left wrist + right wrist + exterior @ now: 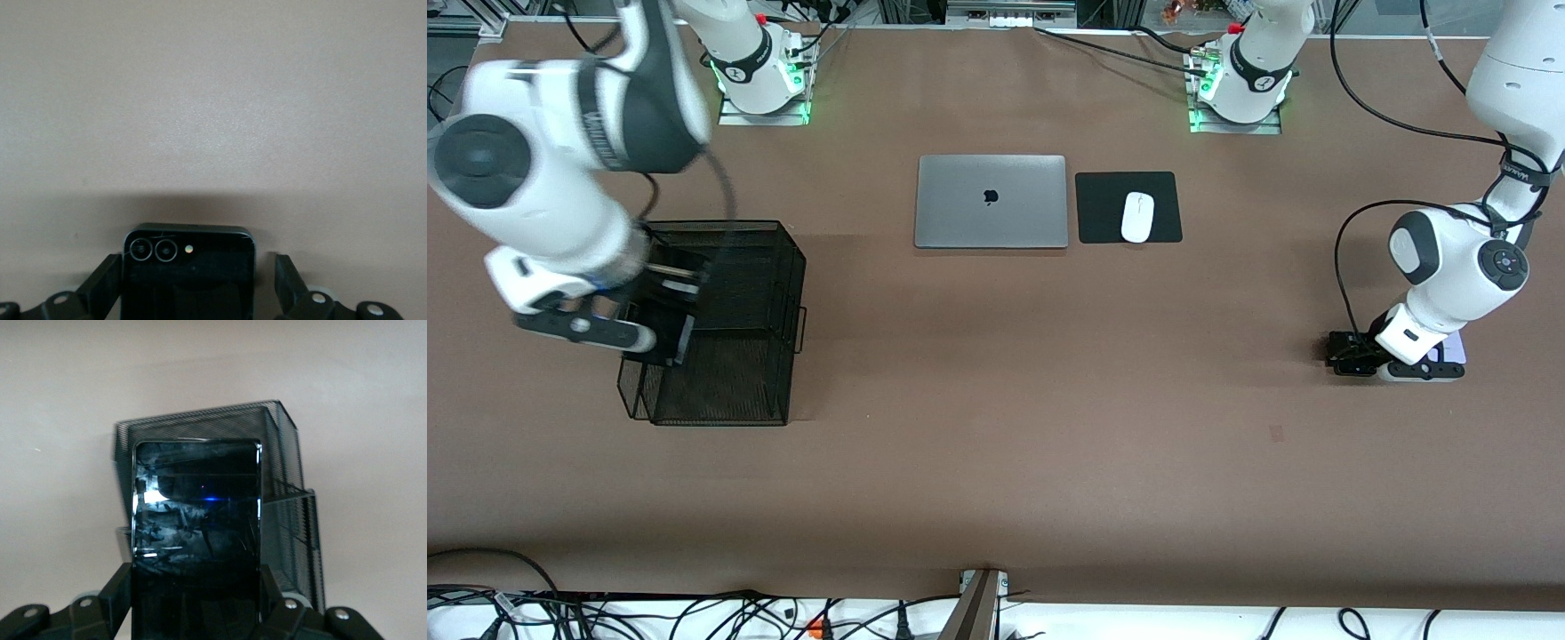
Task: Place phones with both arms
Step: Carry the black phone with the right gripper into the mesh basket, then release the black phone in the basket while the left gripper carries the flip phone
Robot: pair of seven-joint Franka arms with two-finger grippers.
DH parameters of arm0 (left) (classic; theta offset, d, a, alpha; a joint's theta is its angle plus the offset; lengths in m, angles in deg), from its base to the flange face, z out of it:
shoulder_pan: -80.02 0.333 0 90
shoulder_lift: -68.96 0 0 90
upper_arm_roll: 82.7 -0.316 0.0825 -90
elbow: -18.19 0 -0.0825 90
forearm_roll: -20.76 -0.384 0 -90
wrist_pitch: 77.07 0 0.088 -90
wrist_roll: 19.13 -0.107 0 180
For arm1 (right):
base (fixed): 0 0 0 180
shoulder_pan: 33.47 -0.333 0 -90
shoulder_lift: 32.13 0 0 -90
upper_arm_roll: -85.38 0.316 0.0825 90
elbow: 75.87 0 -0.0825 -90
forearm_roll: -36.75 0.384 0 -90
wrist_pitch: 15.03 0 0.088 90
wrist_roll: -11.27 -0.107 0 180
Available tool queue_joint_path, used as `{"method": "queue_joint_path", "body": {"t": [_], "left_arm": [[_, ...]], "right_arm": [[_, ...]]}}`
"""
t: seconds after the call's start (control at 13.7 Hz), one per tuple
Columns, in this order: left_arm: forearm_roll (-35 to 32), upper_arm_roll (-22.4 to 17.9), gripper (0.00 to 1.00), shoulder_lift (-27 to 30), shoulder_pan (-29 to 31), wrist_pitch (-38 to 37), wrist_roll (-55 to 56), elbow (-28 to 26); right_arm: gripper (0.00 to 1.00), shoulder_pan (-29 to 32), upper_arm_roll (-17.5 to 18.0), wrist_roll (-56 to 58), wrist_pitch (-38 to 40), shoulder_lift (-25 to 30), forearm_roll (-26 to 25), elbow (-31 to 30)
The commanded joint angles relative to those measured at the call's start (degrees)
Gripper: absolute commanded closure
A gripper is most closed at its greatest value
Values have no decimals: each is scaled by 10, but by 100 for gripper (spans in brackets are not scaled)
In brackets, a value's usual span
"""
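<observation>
The right gripper [660,342], clamped on the long black phone [195,540], hangs over the mesh tray [734,373]. Near the table's left-arm edge, the left gripper [198,283] straddles the small black phone [189,273], fingers spread (lavender phone [1449,352] front view only).

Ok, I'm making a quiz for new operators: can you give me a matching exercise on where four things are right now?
1. long black phone
2. small black phone
3. white mouse
4. laptop

a. on the black mouse pad
b. closed, beside that pad
c. held in the right arm's jaws over the mesh basket
d. on the table between the left arm's open jaws

Pairs: 1-c, 2-d, 3-a, 4-b
</observation>
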Motion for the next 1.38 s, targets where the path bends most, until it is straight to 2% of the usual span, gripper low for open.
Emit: {"method": "queue_joint_path", "body": {"t": [0.0, 0.22, 0.44, 0.51, 0.65, 0.73, 0.8, 0.87, 1.02, 1.09, 1.16, 1.24, 1.31], "left_arm": [[-8, 1, 0, -4, 1, 11, 9, 0], [-8, 0, 0, -10, 3, 18, 7, 0], [-8, 0, 0, -17, 5, 30, 8, 0], [-8, 0, 17, -16, 5, 30, 9, 0], [-8, 0, 63, -17, 5, 30, 10, 0], [-8, 0, 82, -17, 5, 29, 11, 0], [-8, 0, 95, -17, 5, 28, 14, 0], [-8, 1, 100, -16, 4, 27, 23, 2], [-8, 1, 100, -14, 1, 16, 33, 14], [-8, 2, 100, -12, -1, -18, 34, 29], [-8, 2, 100, -9, -8, -71, 34, 59], [-7, 4, 100, -8, -20, -115, 37, 83], [-7, 4, 100, -7, -31, -145, 50, 105]], "right_arm": [[100, -11, -18, 37, -98, 106, -4, -175], [100, -11, -37, 149, -196, 145, -5, -284], [100, -11, -61, 208, -267, 149, -5, -347], [100, -11, -66, 221, -289, 148, -5, -358], [100, -11, -78, 226, -332, 141, -4, -378], [100, -10, -82, 225, -345, 136, -4, -386], [100, -11, -84, 225, -351, 136, -4, -393], [100, -10, -84, 225, -352, 135, -4, -394], [100, -10, -85, 216, -351, 133, 1, -398], [99, -10, -85, 216, -354, 127, 1, -400], [92, -10, -85, 216, -354, 127, 1, -400], [90, -10, -86, 216, -355, 127, 1, -399], [82, -10, -87, 213, -356, 120, 4, -399]]}}
